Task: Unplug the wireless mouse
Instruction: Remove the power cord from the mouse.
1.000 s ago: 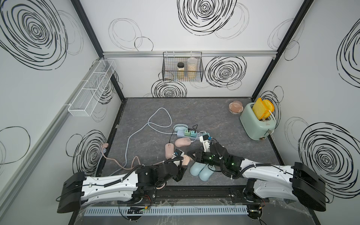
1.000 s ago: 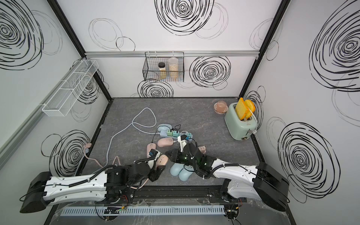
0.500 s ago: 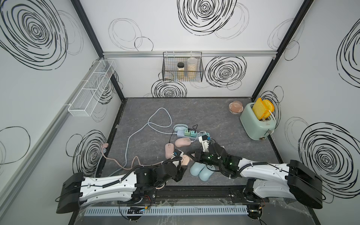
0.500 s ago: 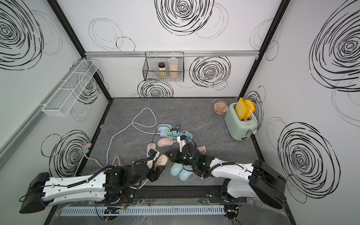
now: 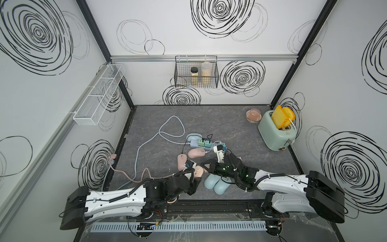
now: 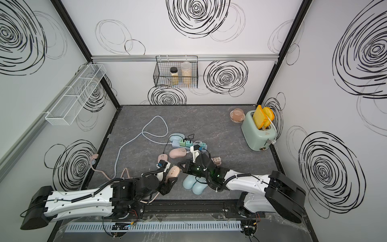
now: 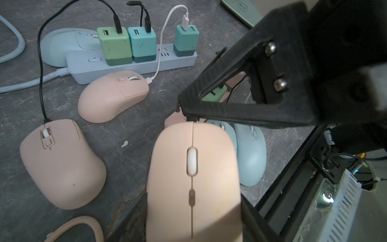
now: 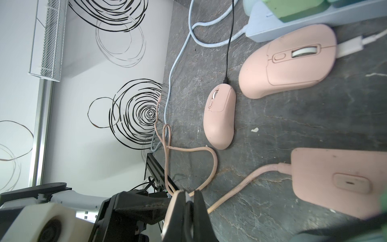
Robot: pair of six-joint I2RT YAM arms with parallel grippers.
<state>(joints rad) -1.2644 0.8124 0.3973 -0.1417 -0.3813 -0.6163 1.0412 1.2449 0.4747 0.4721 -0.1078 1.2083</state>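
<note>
Two grippers meet at one object. My left gripper (image 7: pixel 192 218) is partly closed on the flat, oval, peach-coloured matte plastic wireless mouse (image 7: pixel 194 178), with a black finger against each long side near its rear.

Mouse appearance: a thin seam runs down the centre line. A white scroll wheel sits in an oval slot, with a small tan button behind it. The rear part lies in shadow.

Location: near the front edge of the dark grey stone-patterned tabletop (image 7: pixel 129 130). A pair of pale blue plastic mice (image 7: pixel 249 155) lies just beside it on one side. A larger pink plastic mouse (image 7: pixel 60 163) on a black cable lies apart from it on the other. Whether the wireless mouse rests on the tabletop or is raised off it, I cannot tell.

My right gripper (image 7: pixel 185 111) is fully closed, its tip at the mouse's front edge. A small black plug (image 7: pixel 193 119) shows there. Whether the pads actually pinch that plug, I cannot tell.

Farther back lies a pale blue plastic power strip (image 7: pixel 134 65) carrying three green and teal cube chargers (image 7: pixel 116 46). A second pink plastic mouse (image 7: pixel 113 96) lies just beside the strip, with a white cable plugged into its nose.
</note>
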